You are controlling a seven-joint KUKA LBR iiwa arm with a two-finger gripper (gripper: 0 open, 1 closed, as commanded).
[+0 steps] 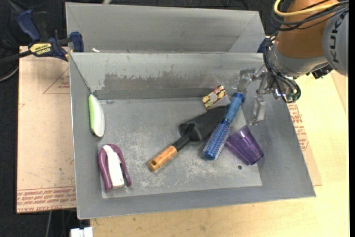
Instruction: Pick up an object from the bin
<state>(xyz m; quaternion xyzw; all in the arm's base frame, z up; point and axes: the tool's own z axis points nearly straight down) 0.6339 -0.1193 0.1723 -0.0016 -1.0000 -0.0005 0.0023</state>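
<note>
While the arm reached in over the bin's (166,197) right wall, the gripper (252,94) hung low near that wall, nearer the far wall than the near edge. Its two metal fingers (259,110) looked spread apart, with nothing between them.

Nearest things:
- blue hairbrush (222,130), lying flat. Its thin handle tip was just beside the gripper on the left-wall side, and its bristled head sat further toward the near edge. The long axis ran slantwise, from beside the gripper down toward the near edge and leftward.
- purple cup (244,146), tipped on its side, touching the brush head. It lay on the near-edge side of the gripper, close to the right wall.

Judgement: either could be the pick. The brush handle was closer, so a grasp would want the jaws set across that slant. The cup looked translucent, smooth and rounded, and might roll.

Others, further off:
- black spatula (191,130) with a wooden handle, at the bin's middle, against the hairbrush.
- small patterned packet (215,97) near the far wall.
- green and white oblong (96,115) along the left wall.
- purple and white piece (112,167) in the near left corner.
</note>
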